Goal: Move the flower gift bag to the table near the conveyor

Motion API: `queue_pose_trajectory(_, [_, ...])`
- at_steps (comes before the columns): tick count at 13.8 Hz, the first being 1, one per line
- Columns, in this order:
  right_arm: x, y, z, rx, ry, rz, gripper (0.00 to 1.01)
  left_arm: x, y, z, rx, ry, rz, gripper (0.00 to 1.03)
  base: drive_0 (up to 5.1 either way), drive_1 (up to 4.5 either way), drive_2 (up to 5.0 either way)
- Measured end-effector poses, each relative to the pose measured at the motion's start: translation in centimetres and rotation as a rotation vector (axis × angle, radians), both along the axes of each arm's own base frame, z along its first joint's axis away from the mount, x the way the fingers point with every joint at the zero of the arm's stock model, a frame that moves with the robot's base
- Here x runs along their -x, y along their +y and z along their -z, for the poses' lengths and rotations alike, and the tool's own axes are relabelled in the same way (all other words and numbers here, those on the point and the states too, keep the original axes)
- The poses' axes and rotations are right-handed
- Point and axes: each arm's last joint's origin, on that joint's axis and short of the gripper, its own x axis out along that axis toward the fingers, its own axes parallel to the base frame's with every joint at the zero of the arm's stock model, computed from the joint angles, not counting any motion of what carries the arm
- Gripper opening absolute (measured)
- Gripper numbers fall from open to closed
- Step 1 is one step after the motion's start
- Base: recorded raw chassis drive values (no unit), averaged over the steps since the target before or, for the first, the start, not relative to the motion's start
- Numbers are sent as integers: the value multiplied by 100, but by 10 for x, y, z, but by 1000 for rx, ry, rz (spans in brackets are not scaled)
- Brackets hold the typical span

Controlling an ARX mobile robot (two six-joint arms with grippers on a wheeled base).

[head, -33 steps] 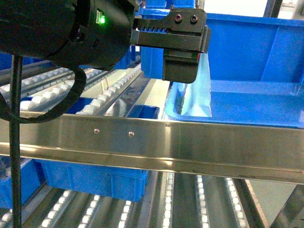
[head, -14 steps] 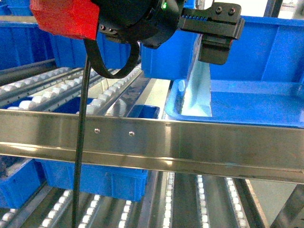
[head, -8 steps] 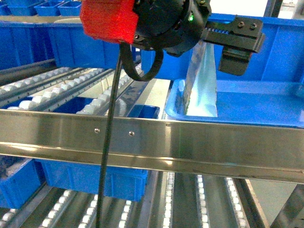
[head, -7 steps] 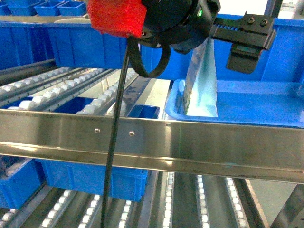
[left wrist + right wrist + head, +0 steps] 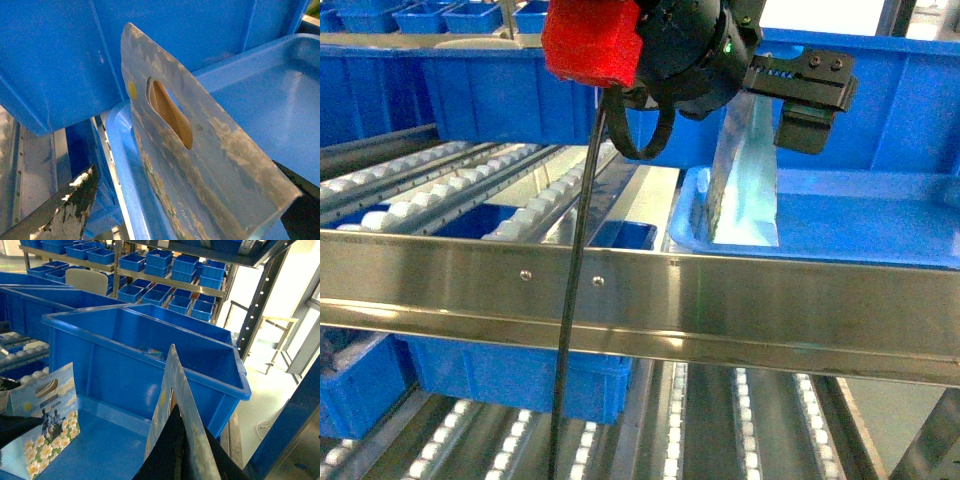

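Bag (image 5: 745, 175) upright in blue bin (image 5: 880, 215), just behind conveyor (image 5: 640, 300) rail. Left pincer (image 5: 790, 100) released, straddling bag top edge near cut-out handle (image 5: 170, 112). Right pincer (image 5: 177, 450) clenched on second bag (image 5: 172, 405). Judged light, thin card, creases easily; pinch rim by handle.

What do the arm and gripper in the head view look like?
The left arm is glossy black and rounded, with a small green indicator light, a bright red block mounted on it, and a thin black cable hanging down. The left gripper is matte black and boxy, with a toothed rail and two screws on top.
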Motion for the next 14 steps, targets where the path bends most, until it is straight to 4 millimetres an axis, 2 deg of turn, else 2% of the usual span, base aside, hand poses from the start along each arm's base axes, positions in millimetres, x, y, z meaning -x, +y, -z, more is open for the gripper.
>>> queue_pose_trajectory(2, [0,0,0,0,0,0,2,-10,2,6,16,-30,-18,98,0,0,0])
queue_pose_trajectory(4, [0,0,0,0,1,0,2,-12,5,7,5,-24,-37,98,0,0,0])
queue_pose_trajectory(6, [0,0,0,0,0,0,2,-12,5,7,5,-25,-37,81,0,0,0])
queue_pose_trajectory(8, [0,0,0,0,1,0,2,-11,4,7,5,-25,-34,53,0,0,0])
queue_pose_trajectory(12, [0,0,0,0,0,0,2,-11,5,7,7,-25,-35,8,0,0,0])
queue_pose_trajectory(13, [0,0,0,0,1,0,2,-12,4,6,15,-40,-35,2,0,0,0])
queue_pose_trajectory(14, [0,0,0,0,0,0,2,-12,5,6,23,-63,-47,2,0,0,0])
